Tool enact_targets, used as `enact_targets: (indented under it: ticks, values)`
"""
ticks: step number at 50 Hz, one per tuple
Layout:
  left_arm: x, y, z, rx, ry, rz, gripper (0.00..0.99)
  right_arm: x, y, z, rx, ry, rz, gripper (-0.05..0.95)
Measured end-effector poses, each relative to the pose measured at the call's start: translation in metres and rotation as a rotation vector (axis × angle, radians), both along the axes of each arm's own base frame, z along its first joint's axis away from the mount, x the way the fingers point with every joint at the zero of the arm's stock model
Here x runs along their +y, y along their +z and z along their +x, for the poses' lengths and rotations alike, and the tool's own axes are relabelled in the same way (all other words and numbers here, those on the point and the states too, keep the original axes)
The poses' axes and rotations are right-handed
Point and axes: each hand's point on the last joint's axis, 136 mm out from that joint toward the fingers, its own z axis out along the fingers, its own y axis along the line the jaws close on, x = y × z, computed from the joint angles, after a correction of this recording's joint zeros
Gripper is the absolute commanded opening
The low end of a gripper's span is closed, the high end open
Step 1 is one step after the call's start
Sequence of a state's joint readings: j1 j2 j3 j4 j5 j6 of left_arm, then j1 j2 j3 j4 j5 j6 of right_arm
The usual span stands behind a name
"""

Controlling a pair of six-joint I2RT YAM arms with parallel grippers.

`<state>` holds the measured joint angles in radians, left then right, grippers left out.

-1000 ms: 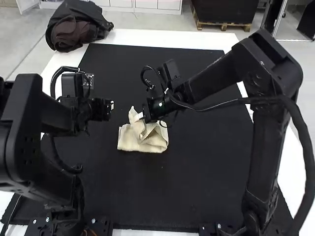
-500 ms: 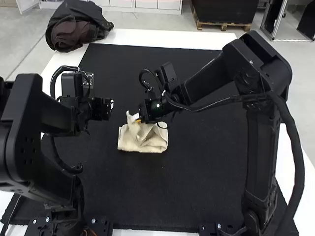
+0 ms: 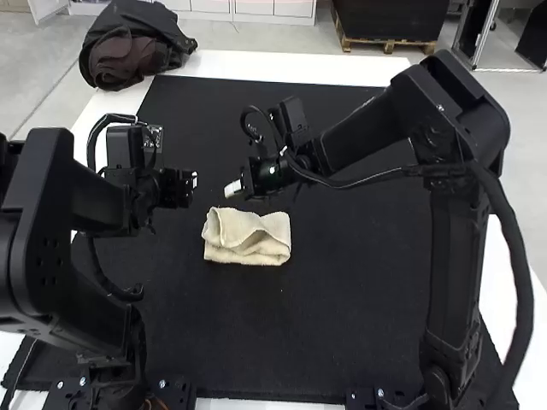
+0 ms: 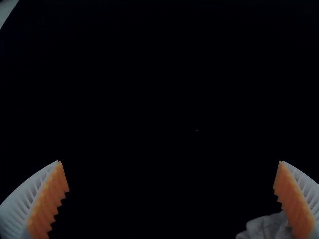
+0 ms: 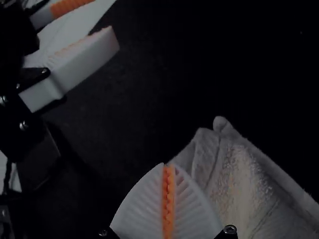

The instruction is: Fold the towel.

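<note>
the towel [image 3: 248,237] is my landmark: it lies on the black mat [image 3: 342,299], its long axis running from left to right, a loose upper layer heaped into soft ridges over flatter layers, with a pocket gaping on the side facing my bases. my right gripper [image 3: 229,190] hangs just past the towel's far edge, nearer its left end than its right, and i see a gap between cloth and fingertips. those fingers are pressed together, orange pads meeting, with nothing between them. my left gripper [image 3: 194,180] is beyond the towel's left end and toward its far side, the fingers spread wide and empty; of the two, the right is the closer.

so the cloth lies toward my bases from the right fingertips and a little to their right. i judge the first fold made but rumpled. next i would likely come back over the towel with the right, either parting the fingers to take the upper layer or pressing the ridges down. going in too low at the far edge could shove the whole bundle instead of smoothing it.
</note>
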<state>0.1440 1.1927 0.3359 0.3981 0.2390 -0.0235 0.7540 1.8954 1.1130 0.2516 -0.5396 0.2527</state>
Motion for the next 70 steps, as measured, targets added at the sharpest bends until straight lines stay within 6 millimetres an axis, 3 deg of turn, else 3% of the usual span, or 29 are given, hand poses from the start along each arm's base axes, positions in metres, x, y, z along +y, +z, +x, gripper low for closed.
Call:
enact_targets:
  ticks: [5, 9, 24, 39, 61, 70]
  values:
    - [0.000, 0.000, 0.000, -0.002, 0.000, 0.000, 0.966, -0.002, 0.010, 0.000, -0.022, 0.000, 0.017, -0.03]
    - [0.000, 0.001, 0.000, -0.004, 0.000, 0.001, 0.966, -0.006, 0.006, -0.002, -0.023, -0.001, 0.009, -0.03]
    - [0.000, 0.003, 0.001, -0.012, 0.000, 0.002, 0.966, -0.023, -0.027, -0.017, -0.020, -0.003, -0.005, -0.03]
    - [0.000, 0.005, 0.002, -0.022, 0.000, 0.003, 0.966, -0.024, -0.069, -0.017, -0.005, 0.000, -0.023, -0.03]
    - [0.001, 0.010, 0.005, -0.045, 0.000, 0.006, 0.966, -0.021, -0.112, -0.016, 0.014, 0.004, -0.036, -0.03]
    - [0.001, 0.011, 0.005, -0.048, -0.001, 0.006, 0.966, -0.015, -0.118, -0.012, -0.008, 0.021, -0.018, -0.03]
